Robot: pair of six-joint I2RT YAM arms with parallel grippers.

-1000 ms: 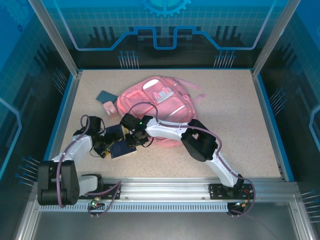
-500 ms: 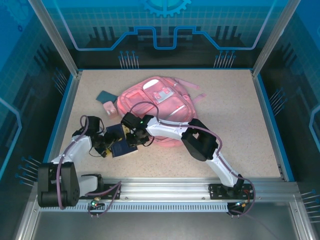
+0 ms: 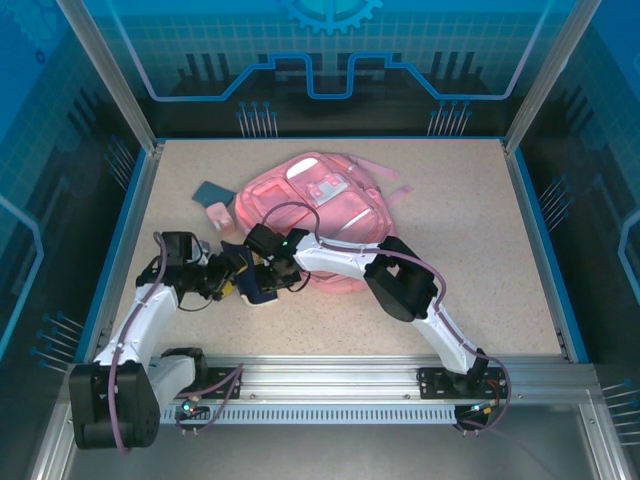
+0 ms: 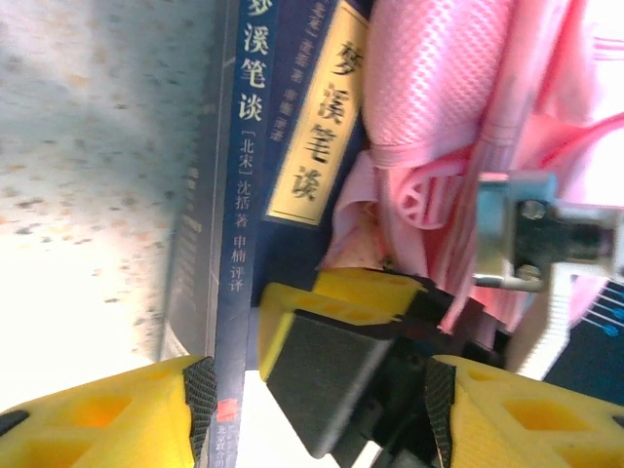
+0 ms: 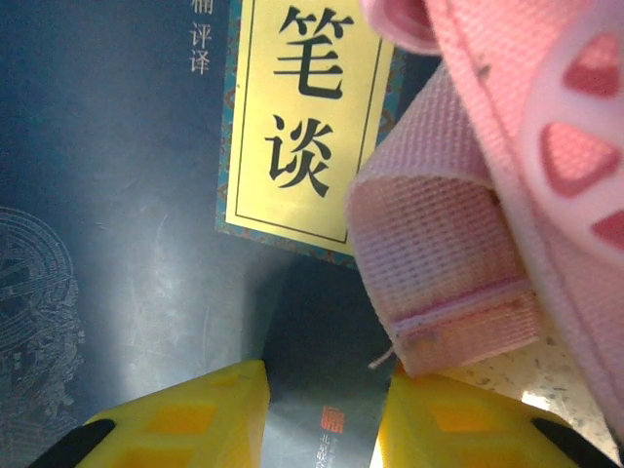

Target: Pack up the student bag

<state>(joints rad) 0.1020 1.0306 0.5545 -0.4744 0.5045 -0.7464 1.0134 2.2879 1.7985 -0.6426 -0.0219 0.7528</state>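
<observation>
The pink student bag (image 3: 318, 212) lies mid-table; its fabric (image 4: 439, 88) and a strap end (image 5: 439, 283) reach into both wrist views. A dark blue book (image 3: 256, 291) with a yellow title label (image 5: 307, 117) sits at the bag's near-left corner, its spine (image 4: 237, 224) facing the left wrist camera. My right gripper (image 3: 264, 279) (image 5: 325, 395) is part open at the book's lower end, by the edge away from the spine. My left gripper (image 3: 238, 280) (image 4: 317, 390) stands open around the same end, one pad (image 4: 200, 390) against the spine, with the right gripper's yellow finger (image 4: 336, 336) inside the gap.
A small pink box (image 3: 217, 213) and a dark teal flat item (image 3: 210, 190) lie left of the bag. Blue rails edge the table (image 3: 470, 250), which has bare surface to the right and front. Both arms crowd together at the bag's near-left corner.
The left arm swung up and right, bringing its gripper around the book's end beside the right gripper. The book shifted slightly right toward the bag. The right arm barely moved.
</observation>
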